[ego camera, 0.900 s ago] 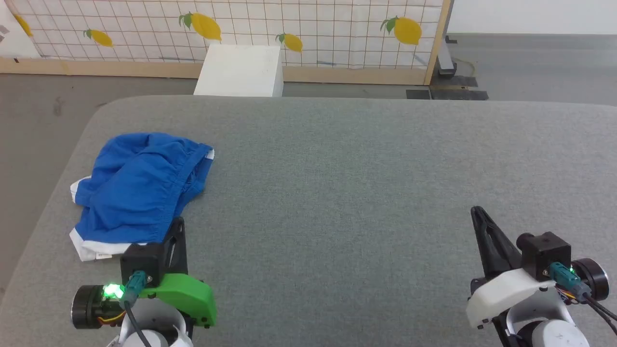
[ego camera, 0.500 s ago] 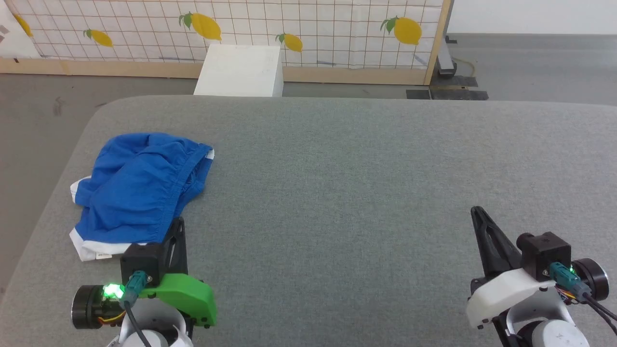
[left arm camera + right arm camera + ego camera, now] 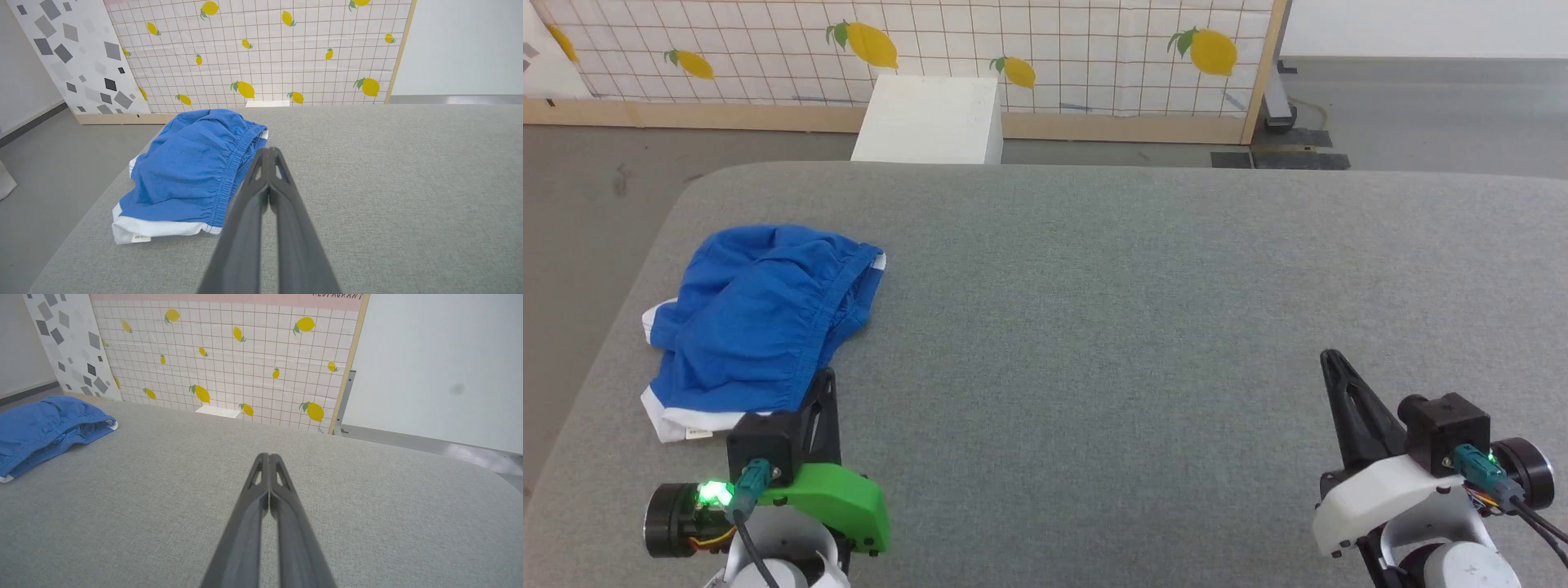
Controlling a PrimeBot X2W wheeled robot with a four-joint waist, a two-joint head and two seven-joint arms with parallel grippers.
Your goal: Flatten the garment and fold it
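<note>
The shorts (image 3: 760, 314) sit in a rumpled heap at the far left of the table (image 3: 1135, 269), close to its left edge. They're bunched and doubled over themselves, nowhere near flat. Soft, light cloth by the look of it. It should drape and sag the instant it's lifted, with no stiffness to lean on, so a one-point pinch would likely just drag the whole bundle along.

The best handles, I'd say, are the gathered waistband (image 3: 231, 175), which is thicker and easier to pinch, and the white trim (image 3: 163, 228) along the near hem, with the little label (image 3: 141, 238) marking that corner. Two corners held well apart would let the fabric be pulled taut and spread.

Now the fingers. The left gripper (image 3: 268, 151) has its two dark fingers pressed together, tips meeting, nothing between them. It hovers just beside the near right edge of the shorts, pointing along the waistband. I can't tell whether it brushes the cloth.

The right gripper (image 3: 269, 456) is likewise pinched closed and empty, over bare grey table well apart from the shorts. Both will need to open before any grab.
</note>
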